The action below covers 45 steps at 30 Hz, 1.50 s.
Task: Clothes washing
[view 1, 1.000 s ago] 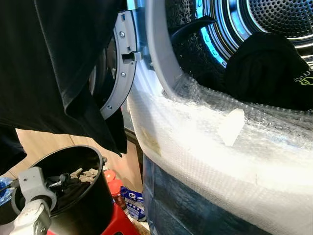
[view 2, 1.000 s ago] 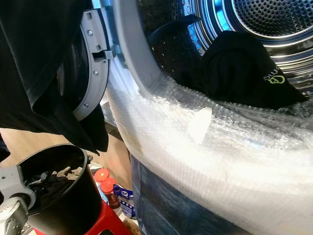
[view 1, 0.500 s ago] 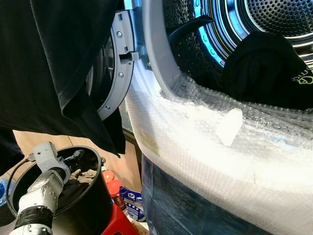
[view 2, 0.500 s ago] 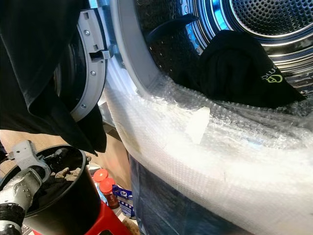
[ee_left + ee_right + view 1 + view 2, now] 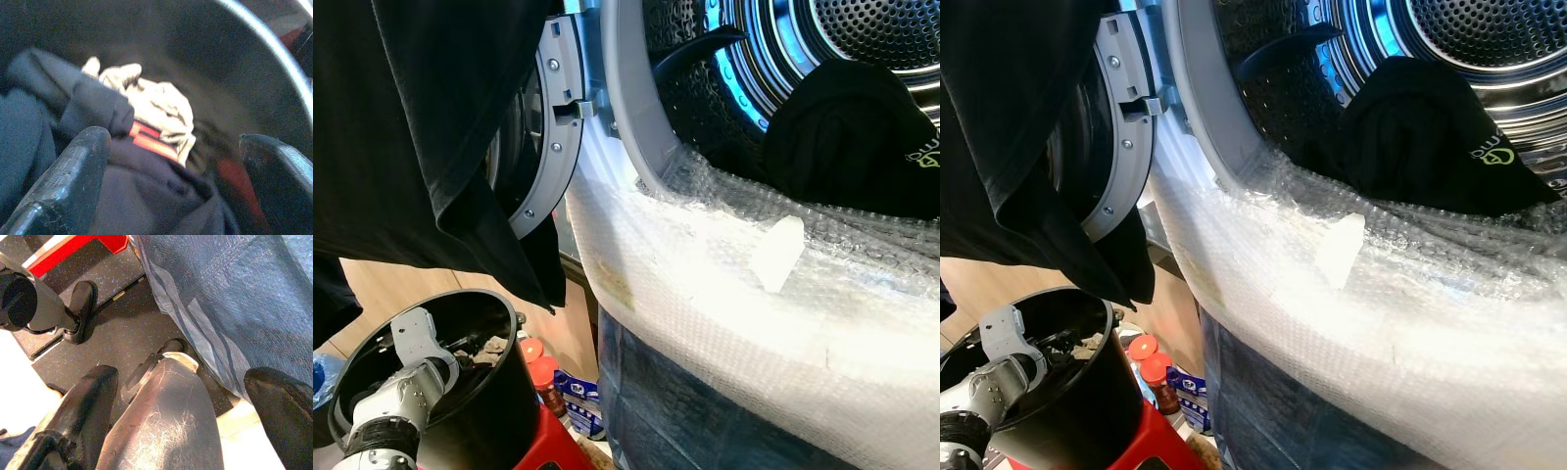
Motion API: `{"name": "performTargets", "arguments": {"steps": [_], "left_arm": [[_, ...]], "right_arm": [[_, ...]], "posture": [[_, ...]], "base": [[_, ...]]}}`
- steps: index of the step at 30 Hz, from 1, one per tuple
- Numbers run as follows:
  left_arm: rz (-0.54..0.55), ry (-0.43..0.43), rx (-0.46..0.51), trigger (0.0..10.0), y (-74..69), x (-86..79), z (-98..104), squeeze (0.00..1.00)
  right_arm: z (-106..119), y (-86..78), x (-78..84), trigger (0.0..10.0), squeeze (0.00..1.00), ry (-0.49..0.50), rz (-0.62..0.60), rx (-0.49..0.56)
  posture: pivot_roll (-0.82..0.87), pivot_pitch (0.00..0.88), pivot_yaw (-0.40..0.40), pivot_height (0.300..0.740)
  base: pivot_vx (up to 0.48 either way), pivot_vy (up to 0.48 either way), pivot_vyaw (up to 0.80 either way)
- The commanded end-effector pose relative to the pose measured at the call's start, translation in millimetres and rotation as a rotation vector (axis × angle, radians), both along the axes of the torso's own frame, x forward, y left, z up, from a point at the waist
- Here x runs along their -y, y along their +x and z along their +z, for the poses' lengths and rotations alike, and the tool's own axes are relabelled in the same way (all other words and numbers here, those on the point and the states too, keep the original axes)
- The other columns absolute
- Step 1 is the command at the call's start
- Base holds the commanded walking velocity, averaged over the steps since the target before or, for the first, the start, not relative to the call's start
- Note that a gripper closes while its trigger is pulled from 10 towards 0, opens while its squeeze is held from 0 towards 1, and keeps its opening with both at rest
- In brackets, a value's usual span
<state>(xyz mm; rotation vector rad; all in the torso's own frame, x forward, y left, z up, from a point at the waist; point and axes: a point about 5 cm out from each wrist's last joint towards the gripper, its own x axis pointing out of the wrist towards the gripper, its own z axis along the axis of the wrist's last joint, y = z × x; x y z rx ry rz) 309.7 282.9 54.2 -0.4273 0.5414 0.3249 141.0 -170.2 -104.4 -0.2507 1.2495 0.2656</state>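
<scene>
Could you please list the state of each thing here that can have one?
Washer door: open.
Drum: holds a black garment.
Black bucket: upright, clothes inside.
Left gripper: open, inside the bucket above the clothes.
Right gripper: open, empty, hanging well above the floor.

head eyes: close, facing down, both on washer drum (image 5: 862,59) and bucket (image 5: 499,392) | left wrist: inside bucket | right wrist: toward floor (image 5: 122,328)

Black bucket (image 5: 499,411) on red stool (image 5: 553,446), speckled floor (image 5: 122,323)
</scene>
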Motion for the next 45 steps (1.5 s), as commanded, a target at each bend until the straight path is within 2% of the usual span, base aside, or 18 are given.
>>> {"name": "performTargets", "arguments": {"steps": [1,10,16,18,19,20,23,26,30,38,45], "left_arm": [[0.019,-0.039,-0.030,10.0,-6.8,0.0,-8.7,0.00],[-0.009,-0.118,-0.101,10.0,-15.2,13.7,-23.0,0.00],[-0.004,-0.155,-0.202,10.0,-32.2,14.5,-39.1,0.00],[-0.002,-0.162,-0.209,10.0,-33.7,14.2,-39.9,0.00],[0.030,-0.223,-0.202,10.0,-35.0,14.6,-39.4,0.00],[0.042,-0.248,-0.196,10.0,-35.2,14.8,-38.8,0.00],[0.053,-0.269,-0.190,10.0,-35.9,14.5,-37.9,0.00],[0.077,-0.312,-0.201,10.0,-42.1,11.6,-36.7,0.00],[0.088,-0.321,-0.245,10.0,-51.5,9.5,-40.7,0.00],[0.069,-0.416,-0.296,10.0,-69.0,24.2,-51.2,0.00],[0.101,-0.423,-0.284,10.0,-72.3,22.1,-48.2,0.00]], "right_arm": [[-1.8,-4.8,-2.3,10.0,0.00,0.004,0.028,-0.013],[-3.2,-9.8,-0.7,10.0,0.00,-0.013,0.093,-0.025],[-3.8,-11.5,-3.5,10.0,0.00,-0.005,0.123,-0.026],[-3.9,-11.6,-4.0,10.0,0.00,-0.006,0.131,-0.027],[-4.1,-11.8,-5.5,10.0,0.00,-0.007,0.148,-0.028],[-4.1,-11.9,-6.2,10.0,0.00,-0.007,0.156,-0.029],[-4.1,-11.7,-7.7,10.0,0.00,-0.005,0.169,-0.029],[-3.6,-9.6,-11.7,10.0,0.00,-0.005,0.202,-0.025],[-1.8,-3.8,-14.0,10.0,0.00,-0.011,0.225,-0.012],[2.6,8.8,-17.3,10.0,0.00,-0.001,0.253,0.011],[3.7,11.5,-15.8,10.0,0.00,0.002,0.228,0.014]], "posture": [[0.06,0.000,0.083,0.740],[0.06,0.000,0.092,0.740],[0.05,0.000,0.109,0.740],[0.05,0.000,0.109,0.740],[0.05,0.000,0.114,0.740],[0.05,0.000,0.114,0.740],[0.05,0.000,0.115,0.740],[0.06,0.000,0.111,0.740],[0.07,0.000,0.110,0.740],[0.07,0.000,0.118,0.740],[0.07,0.000,0.114,0.740]], "base": [[0.000,0.000,0.00],[0.000,0.000,0.00],[0.000,0.000,0.00],[0.000,0.000,0.00],[0.000,0.000,0.00],[0.000,0.000,0.00],[0.000,0.000,0.00],[0.000,0.000,0.00],[0.000,0.000,0.00],[0.000,0.000,0.00],[0.000,0.000,0.00]]}}
